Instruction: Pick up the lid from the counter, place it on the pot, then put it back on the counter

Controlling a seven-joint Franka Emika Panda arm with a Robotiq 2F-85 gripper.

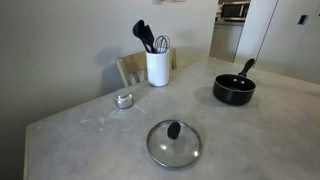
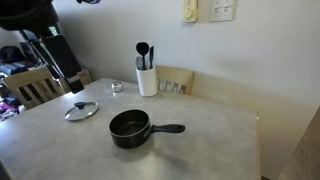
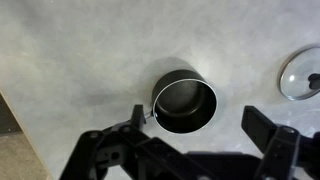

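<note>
The glass lid (image 1: 175,143) with a black knob lies flat on the grey counter (image 1: 90,130), apart from the pot. It also shows in an exterior view (image 2: 82,110) and at the right edge of the wrist view (image 3: 303,75). The black pot (image 1: 234,90) stands uncovered on the counter (image 2: 210,140), with its long handle visible in an exterior view (image 2: 130,128). In the wrist view the pot (image 3: 185,105) is below my gripper (image 3: 196,116), which is high above it, open and empty. The pot's handle is hidden behind the fingers there.
A white utensil holder (image 1: 157,67) with black utensils and a small silver tin (image 1: 123,99) stand toward the wall, also in an exterior view (image 2: 147,80). Wooden chairs (image 2: 175,80) stand at the counter's edges. The counter edge and floor (image 3: 15,150) show lower left in the wrist view.
</note>
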